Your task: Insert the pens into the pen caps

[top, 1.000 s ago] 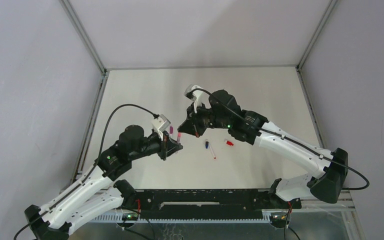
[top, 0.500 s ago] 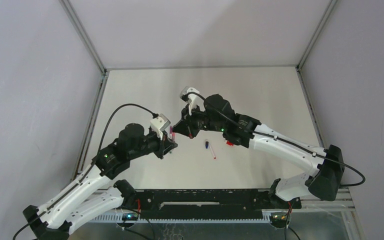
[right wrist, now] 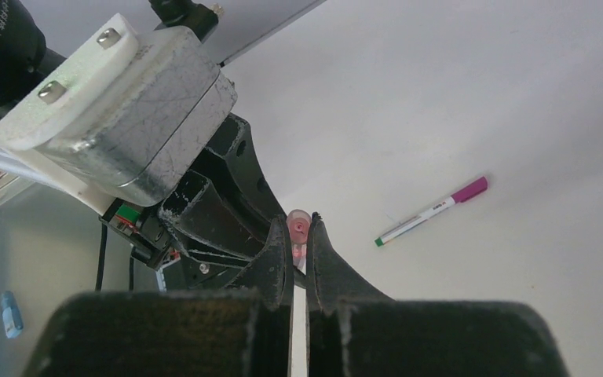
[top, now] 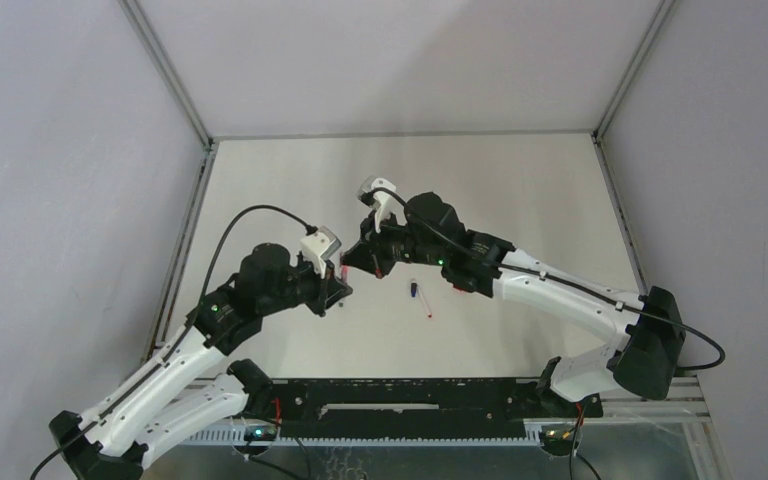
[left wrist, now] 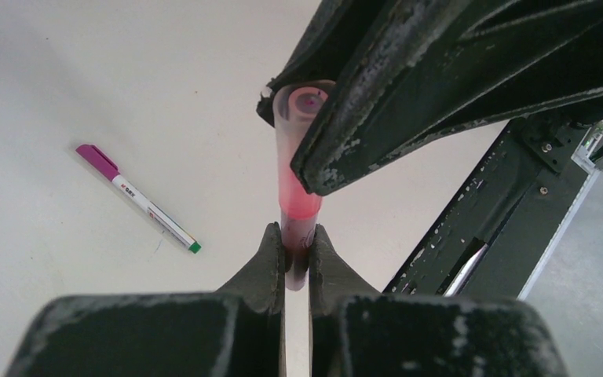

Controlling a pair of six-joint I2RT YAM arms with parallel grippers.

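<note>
The left gripper (left wrist: 297, 236) is pinched shut on a pinkish-red pen, which is held upright between its fingertips. The same pen (left wrist: 297, 181) is clamped further up by the right gripper (right wrist: 298, 236), whose jaws are also closed narrowly around it. It is held above the table (top: 520, 190), left of centre. A white pen (left wrist: 151, 210) with a magenta cap is laid flat on the table nearby.

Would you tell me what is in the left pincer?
The pink pen runs down into the left pincer; the right pincer grips its top. The left pincer is shut on its lower end.
</note>
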